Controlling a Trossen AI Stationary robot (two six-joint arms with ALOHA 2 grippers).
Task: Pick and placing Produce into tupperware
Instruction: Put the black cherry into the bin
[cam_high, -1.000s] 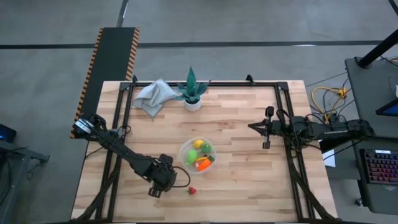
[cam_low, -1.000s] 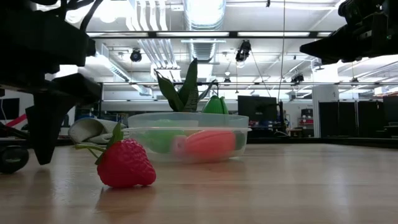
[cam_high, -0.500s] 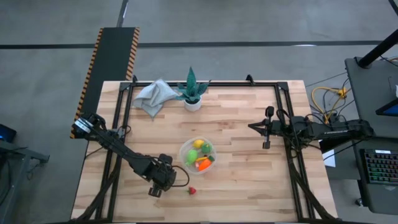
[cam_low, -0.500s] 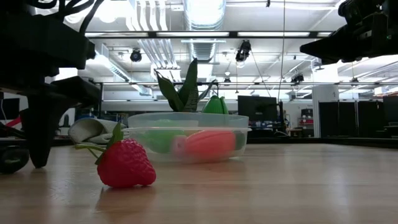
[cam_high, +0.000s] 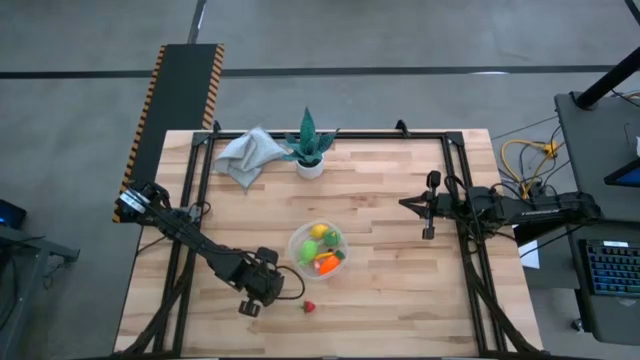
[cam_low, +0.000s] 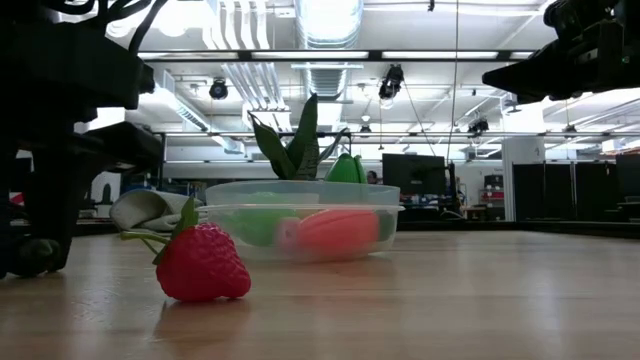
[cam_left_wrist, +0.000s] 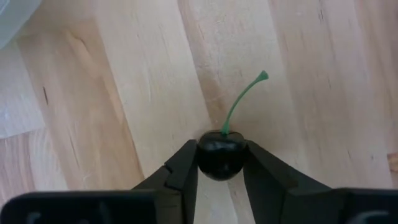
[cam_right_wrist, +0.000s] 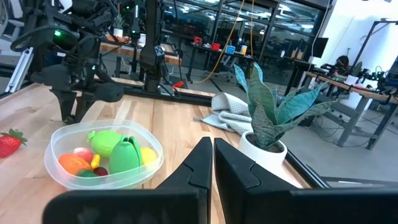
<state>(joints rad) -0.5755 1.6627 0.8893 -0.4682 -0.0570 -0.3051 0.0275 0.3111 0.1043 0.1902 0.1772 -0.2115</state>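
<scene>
A dark cherry (cam_left_wrist: 221, 163) with a green stem (cam_left_wrist: 241, 102) lies on the wooden table near its front left, with my left gripper (cam_left_wrist: 221, 149) shut on it. In the high view the gripper (cam_high: 258, 292) covers the cherry. A red strawberry (cam_high: 309, 306) lies on its side just to the right of it. The round clear tupperware (cam_high: 300, 238) at the table's middle holds orange, green and yellow produce. My right gripper (cam_high: 404, 203) hangs shut above the table's right side, its fingers (cam_right_wrist: 200, 163) together. My left gripper pinches the cherry's round body (cam_left_wrist: 203, 155) between its two fingers, one on each side. The fingers come from above, pointing down. The cherry sits on the table (cam_left_wrist: 124, 93), its stem lying out past the fingertips.
A teal spiky plant in a white pot (cam_high: 309, 150) and a grey cloth (cam_high: 245, 152) stand at the table's far edge. Black frame rails (cam_high: 462, 190) run along both sides. Bare wood lies between the tupperware and the right arm.
In the low view my left gripper's finger has moved in sideways against the dark cherry; the arm itself has stayed in place. The strawberry and the tupperware have not moved.
</scene>
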